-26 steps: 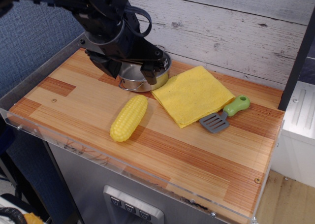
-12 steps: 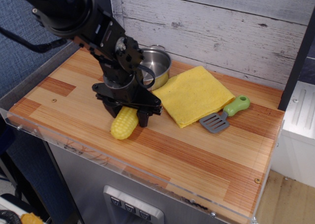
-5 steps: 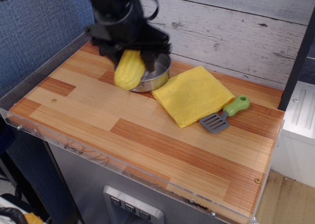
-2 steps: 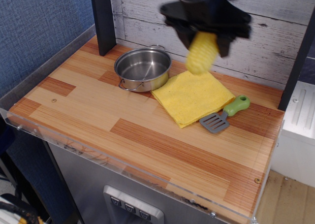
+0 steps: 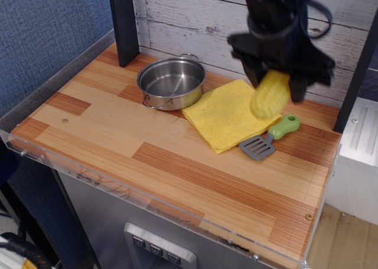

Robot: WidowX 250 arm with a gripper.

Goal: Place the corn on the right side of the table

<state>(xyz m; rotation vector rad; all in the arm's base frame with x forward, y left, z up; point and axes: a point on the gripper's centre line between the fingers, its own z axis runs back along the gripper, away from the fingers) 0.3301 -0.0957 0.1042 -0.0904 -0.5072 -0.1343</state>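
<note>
The yellow toy corn (image 5: pixel 269 95) hangs in the air, gripped at its upper end by my black gripper (image 5: pixel 276 77). It is above the right edge of the yellow cloth, over the right part of the wooden table (image 5: pixel 147 162). The gripper is shut on the corn; its fingers are blurred by motion. The corn's lower end points down and slightly left and touches nothing.
A steel pot (image 5: pixel 172 82) stands at the back left. A folded yellow cloth (image 5: pixel 227 115) lies in the middle back. A spatula with a green handle (image 5: pixel 270 136) lies right of the cloth. A dark post (image 5: pixel 123 23) stands behind the pot. A clear rim edges the table.
I closed on the corn at the table's front left, lifted it, and carried it right past the pot. It now hangs lower, above the cloth's right edge.
</note>
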